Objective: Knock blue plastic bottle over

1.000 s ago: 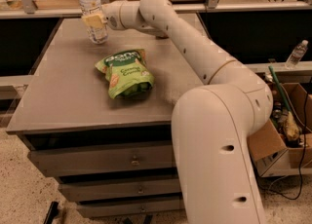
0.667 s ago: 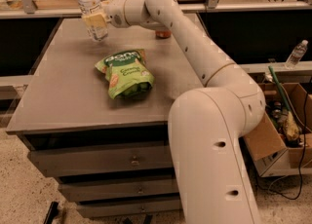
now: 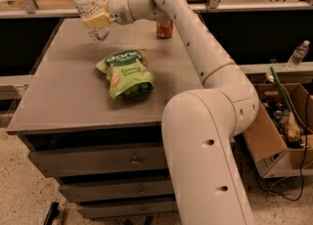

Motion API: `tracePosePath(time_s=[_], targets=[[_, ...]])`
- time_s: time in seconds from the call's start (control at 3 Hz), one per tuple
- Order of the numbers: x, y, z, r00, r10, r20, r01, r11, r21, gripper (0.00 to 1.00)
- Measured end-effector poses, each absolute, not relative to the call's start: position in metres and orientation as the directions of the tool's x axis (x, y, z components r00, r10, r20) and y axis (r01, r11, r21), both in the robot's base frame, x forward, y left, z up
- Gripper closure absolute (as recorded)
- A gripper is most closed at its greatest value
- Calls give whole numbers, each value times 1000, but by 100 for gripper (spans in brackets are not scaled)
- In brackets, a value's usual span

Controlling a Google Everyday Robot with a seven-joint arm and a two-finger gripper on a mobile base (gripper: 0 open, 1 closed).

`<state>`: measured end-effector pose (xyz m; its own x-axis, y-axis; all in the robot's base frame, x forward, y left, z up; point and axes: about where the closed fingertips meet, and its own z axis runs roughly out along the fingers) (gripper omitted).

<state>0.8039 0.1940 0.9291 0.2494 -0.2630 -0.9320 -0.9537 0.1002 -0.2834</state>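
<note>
The blue plastic bottle (image 3: 87, 5) is a clear bottle with a white cap, near the far left of the grey table (image 3: 58, 92). It leans with its cap toward the left and its base still on the tabletop. My gripper (image 3: 96, 20) is at the end of the arm reaching from the right, closed around the bottle's middle. A red cola can (image 3: 165, 28) stands upright at the far middle of the table. A green snack bag (image 3: 127, 72) lies flat in the table's middle.
The table has drawers (image 3: 98, 160) below its front edge. A shelf rail (image 3: 29, 11) runs behind the table. A second clear bottle (image 3: 298, 55) stands on a ledge at the right, above an open cardboard box (image 3: 281, 131) of clutter.
My gripper has tilted the bottle left in its grip. The bottle has gone from upright to leaning left, cap moving left. The can and bag have not moved.
</note>
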Motion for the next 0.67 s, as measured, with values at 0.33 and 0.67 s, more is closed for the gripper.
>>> tracePosePath(time_s=[0.33, 0.67], targets=[[795, 186, 935, 267, -258, -928, -955, 61, -291, 100], [790, 175, 947, 326, -241, -914, -937, 47, -347, 100]])
